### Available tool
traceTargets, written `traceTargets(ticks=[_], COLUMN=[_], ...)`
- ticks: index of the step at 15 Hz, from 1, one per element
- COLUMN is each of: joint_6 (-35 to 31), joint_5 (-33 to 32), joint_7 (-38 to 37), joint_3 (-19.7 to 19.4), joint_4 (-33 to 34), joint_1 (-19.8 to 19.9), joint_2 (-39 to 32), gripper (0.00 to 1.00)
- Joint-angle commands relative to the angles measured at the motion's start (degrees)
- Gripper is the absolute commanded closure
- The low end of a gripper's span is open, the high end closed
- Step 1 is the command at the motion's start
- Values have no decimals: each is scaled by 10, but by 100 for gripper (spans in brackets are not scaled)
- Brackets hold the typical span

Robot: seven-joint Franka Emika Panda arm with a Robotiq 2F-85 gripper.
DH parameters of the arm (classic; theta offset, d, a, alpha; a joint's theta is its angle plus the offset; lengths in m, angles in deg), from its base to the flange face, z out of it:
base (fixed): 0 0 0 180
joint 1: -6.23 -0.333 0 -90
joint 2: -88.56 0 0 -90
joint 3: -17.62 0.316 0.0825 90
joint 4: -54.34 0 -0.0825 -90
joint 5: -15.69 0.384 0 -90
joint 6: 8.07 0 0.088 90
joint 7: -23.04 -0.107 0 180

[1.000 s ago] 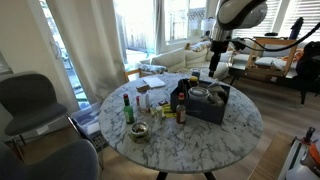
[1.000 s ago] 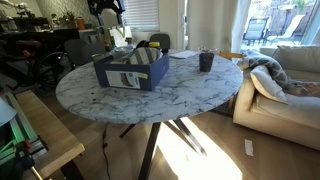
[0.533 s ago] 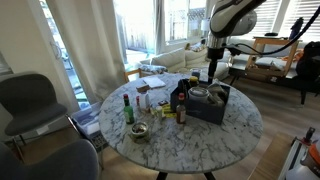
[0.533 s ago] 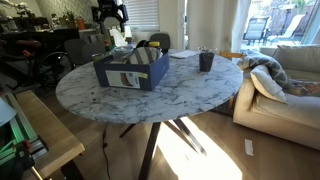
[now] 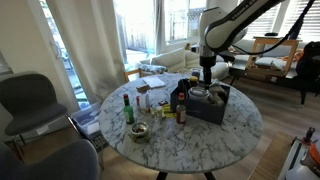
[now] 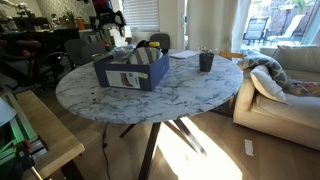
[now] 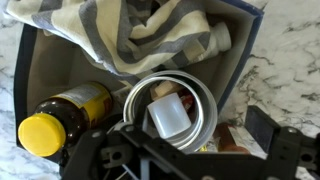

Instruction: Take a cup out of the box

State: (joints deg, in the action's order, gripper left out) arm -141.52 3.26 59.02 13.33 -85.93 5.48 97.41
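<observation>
The dark navy box (image 5: 212,104) stands on the round marble table (image 5: 170,135); it also shows in an exterior view (image 6: 132,70). In the wrist view its wall (image 7: 238,55) frames a striped cloth (image 7: 130,35), a brown bottle with a yellow cap (image 7: 45,133), and a round metal rim (image 7: 205,105) around the pale grey cup (image 7: 168,115). My gripper (image 7: 185,150) is open and empty, hovering right above the cup, its dark fingers (image 7: 278,140) wide on either side. It hangs over the box in both exterior views (image 5: 205,75) (image 6: 108,28). The round rim around the cup shows in one of them.
A green bottle (image 5: 127,108), dark bottles (image 5: 180,100) and a small bowl (image 5: 139,131) stand beside the box. A dark cup (image 6: 205,61) sits at the table's far side. A grey chair (image 5: 30,100) and a sofa (image 6: 290,70) stand around the table.
The arm has come down and swung in over the box, so the gripper now hangs lower and closer to its contents. Nothing in the box has moved.
</observation>
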Motion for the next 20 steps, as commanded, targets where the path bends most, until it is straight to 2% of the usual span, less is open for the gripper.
traceTargets(ticks=[1, 2, 5, 6, 8, 16, 17, 20], joint_6=[-3, -37, -84, -98, -112, -101, -101, -101], joint_5=[18, 33, 58, 61, 72, 64, 63, 61], joint_7=[20, 28, 24, 22, 27, 23, 22, 17], joint_3=[1, 0, 3, 4, 6, 19, 19, 18], joint_4=[0, -8, -15, -15, -17, -25, -25, -28], joint_1=[-2, -5, -6, -5, -6, -3, -2, 0], joint_2=[-4, -9, -19, -24, -31, -32, -34, -40], gripper=[0, 0, 1, 21, 32, 94, 99, 99])
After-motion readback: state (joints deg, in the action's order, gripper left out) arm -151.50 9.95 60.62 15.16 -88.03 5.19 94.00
